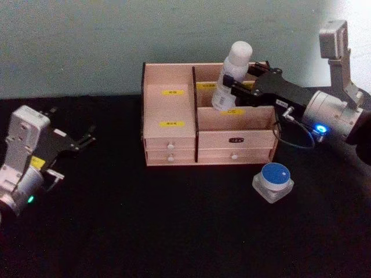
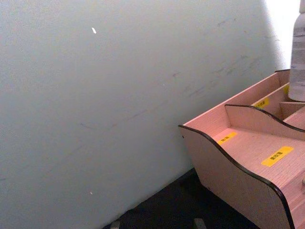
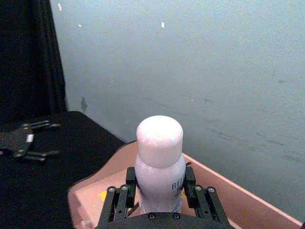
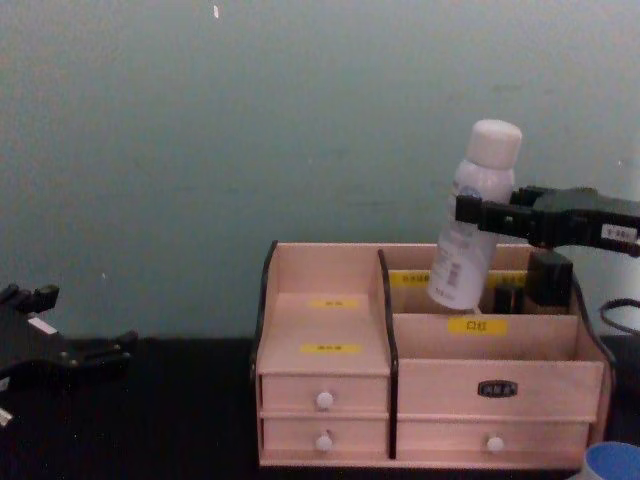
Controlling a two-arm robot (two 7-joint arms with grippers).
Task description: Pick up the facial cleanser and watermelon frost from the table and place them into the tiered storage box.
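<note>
**Left gripper** (image 1: 87, 136): parked low at the table's left edge, well apart from the box. Its fingers are seen spread, with nothing between them. In the chest view (image 4: 95, 352) the arm behind it is cut off by the frame.

**Black table** (image 1: 174, 231): the box and one small container are borne on it.

**Tiered storage box** (image 1: 171, 107): set at the table's middle, against the wall, drawers facing the robot. In the left wrist view only its near side wall (image 2: 238, 181) and part of the stepped trays are shown. The printing on most of its yellow labels is too small to be read.

**Facial cleanser** (image 1: 232, 75): a white capped bottle, held tilted over the rear right compartment (image 4: 470, 220). Its base is still above the compartment's front edge, and the compartment floor is not touched.

**Right gripper** (image 1: 243, 81): clamped on the bottle's body from both sides (image 3: 159, 183).

**Watermelon frost** (image 1: 273, 180): probably the small blue-lidded container, on the table in front of the box's right corner. It is cropped at the chest view's corner (image 4: 612, 462).
</note>
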